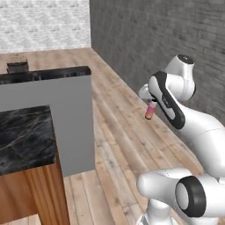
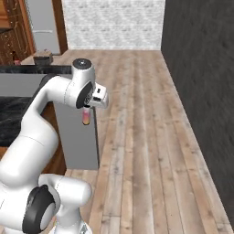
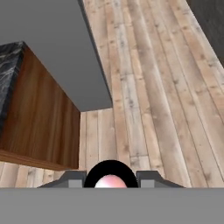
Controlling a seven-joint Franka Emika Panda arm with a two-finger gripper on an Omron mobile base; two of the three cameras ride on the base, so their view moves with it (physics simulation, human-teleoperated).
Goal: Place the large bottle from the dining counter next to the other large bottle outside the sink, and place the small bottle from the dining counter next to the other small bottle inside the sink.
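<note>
My gripper (image 1: 151, 105) is shut on the small bottle (image 1: 150, 111), a tiny pale-pink bottle that hangs from it above the wooden floor. From the right base view the small bottle (image 2: 85, 117) dangles below the gripper (image 2: 87, 108), just off the end of the dining counter (image 2: 10, 119). In the hand view the small bottle (image 3: 110, 180) shows as a pink round in a dark ring between the fingertips (image 3: 72, 179). The dining counter (image 1: 23, 135) has a black veined marble top and a wooden front (image 3: 41, 118), and it lies to the left of the gripper.
A grey panel (image 1: 68, 118) stands behind the dining counter. A dark grey wall (image 1: 154, 39) runs along the right side. Open wooden floor (image 2: 137, 137) stretches ahead to a white brick wall (image 2: 114, 23). A dark small object (image 1: 17, 67) sits on the far black countertop.
</note>
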